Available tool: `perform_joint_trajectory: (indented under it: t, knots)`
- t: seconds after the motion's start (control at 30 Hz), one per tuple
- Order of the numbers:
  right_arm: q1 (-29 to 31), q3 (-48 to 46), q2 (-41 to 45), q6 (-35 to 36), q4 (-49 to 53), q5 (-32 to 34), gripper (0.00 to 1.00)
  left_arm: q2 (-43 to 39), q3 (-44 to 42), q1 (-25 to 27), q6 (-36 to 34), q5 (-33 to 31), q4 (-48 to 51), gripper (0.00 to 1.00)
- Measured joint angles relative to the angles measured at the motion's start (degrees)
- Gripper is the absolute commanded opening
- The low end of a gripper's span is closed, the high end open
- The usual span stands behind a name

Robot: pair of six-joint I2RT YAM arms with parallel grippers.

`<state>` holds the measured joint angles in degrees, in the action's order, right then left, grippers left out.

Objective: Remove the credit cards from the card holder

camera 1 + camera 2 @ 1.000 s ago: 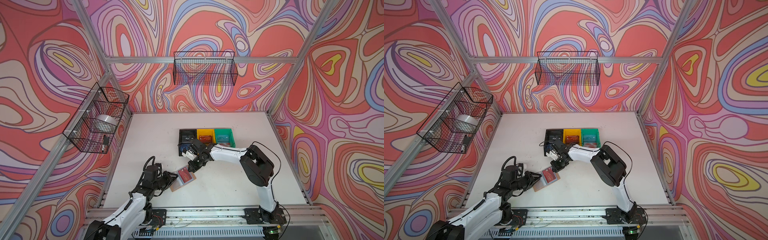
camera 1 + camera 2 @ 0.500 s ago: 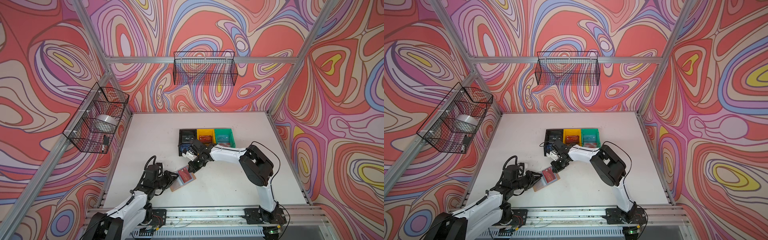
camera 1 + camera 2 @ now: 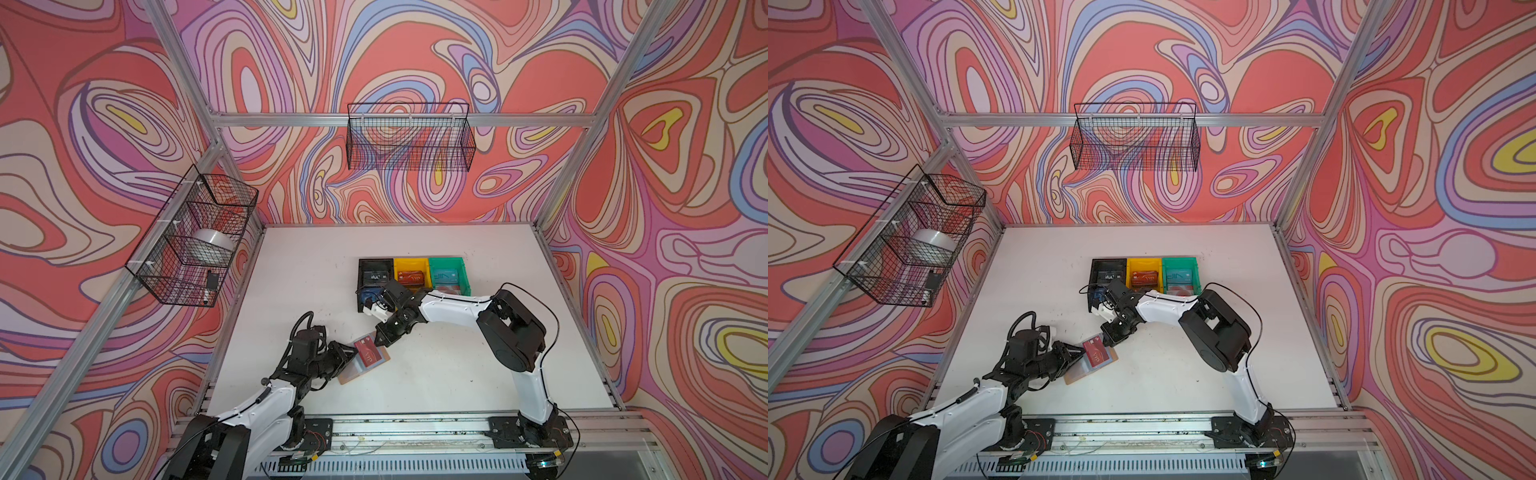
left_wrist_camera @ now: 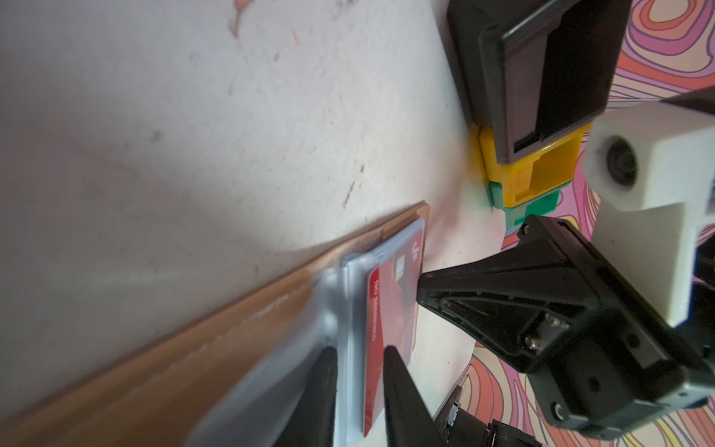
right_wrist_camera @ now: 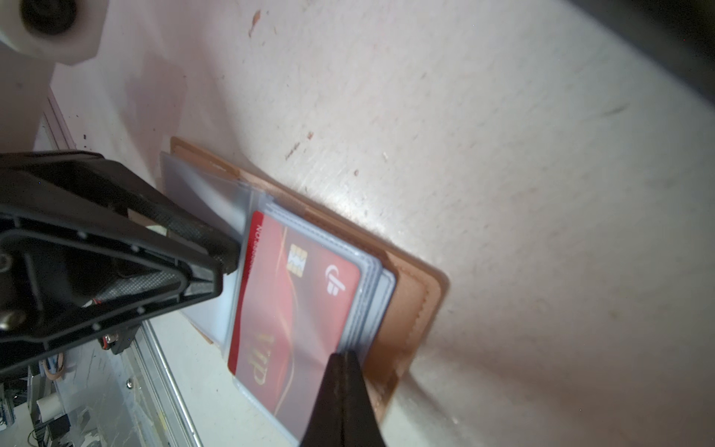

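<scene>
white table (image 3: 457,374) | holder (image 5: 410,305) lay open | left gripper (image 4: 359,352) at sleeve (image 4: 350,294), jaws slightly parted | right gripper (image 5: 342,358), jaws together, nosed the sleeve edge, probably to free red card (image 5: 294,302)

The card holder (image 5: 414,305) is tan-brown with cloudy clear sleeves (image 5: 216,309). The credit card (image 5: 298,309) is red with gold "VIP" lettering. Black bin (image 3: 376,261), yellow bin (image 3: 411,260), green bin (image 3: 446,259). The white table (image 3: 457,374) is scuffed, and the walls (image 3: 415,50) swirl red, pink, purple, blue, yellow and cream.
</scene>
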<state>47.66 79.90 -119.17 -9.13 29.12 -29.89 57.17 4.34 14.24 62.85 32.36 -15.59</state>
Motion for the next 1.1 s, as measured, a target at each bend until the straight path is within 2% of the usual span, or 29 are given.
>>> perform_joint_trajectory:
  t: [0.37,1.1]
  knots:
    - [0.0,-0.1,0.1,0.0,-0.1,-0.1,0.01,3.7,0.0,0.4,0.0,0.1,-3.2,0.19]
    - [0.4,-1.0,0.4,-0.7,-1.4,-2.1,0.01,0.5,0.0,0.5,0.0,-0.1,-1.5,0.21]
